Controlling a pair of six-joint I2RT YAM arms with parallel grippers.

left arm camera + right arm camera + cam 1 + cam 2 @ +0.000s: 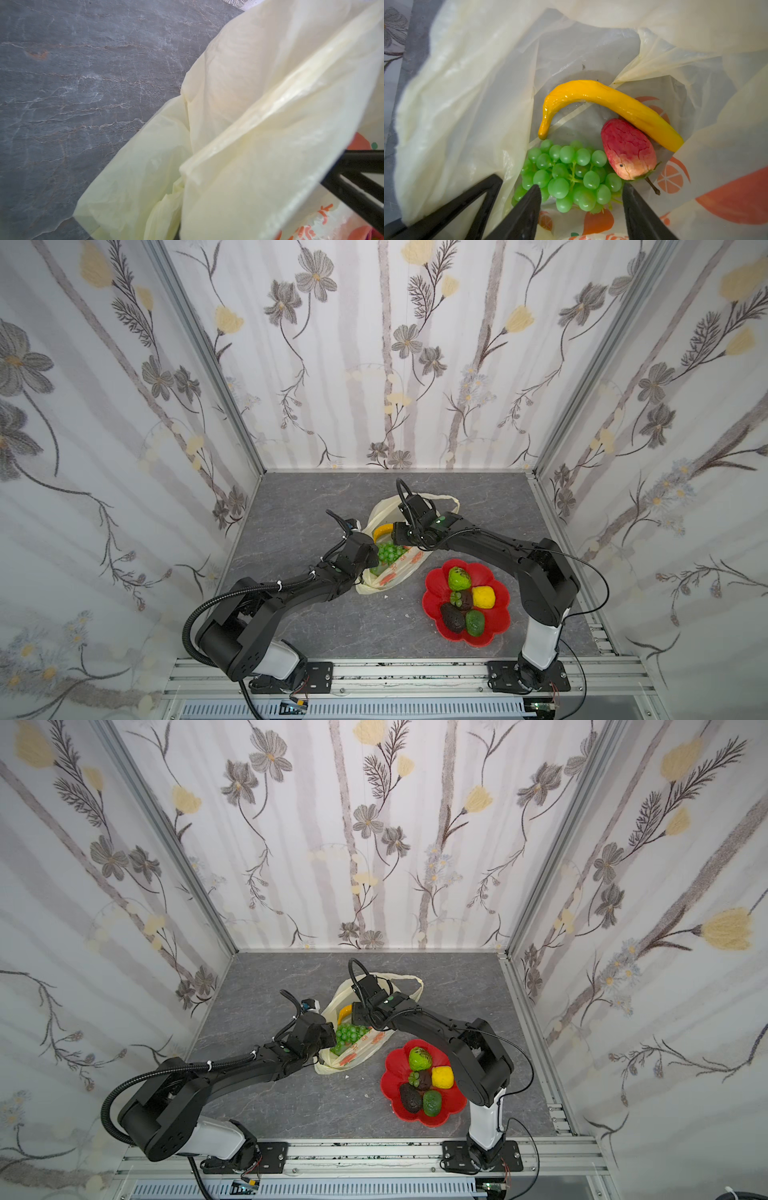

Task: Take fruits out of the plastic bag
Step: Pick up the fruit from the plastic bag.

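Pinching the rim of the plastic bag [409, 568], the left hand [372, 561] holds its mouth open on the table [316, 614] so the right hand [580, 187], spread wide, can straddle the green grape bunch [566, 166] inside, beside banana [602, 95] and red fruit.

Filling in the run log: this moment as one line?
left pincer: shut on bag | right pincer: open over grapes | in bag: grapes, banana, red fruit | dish: five fruits
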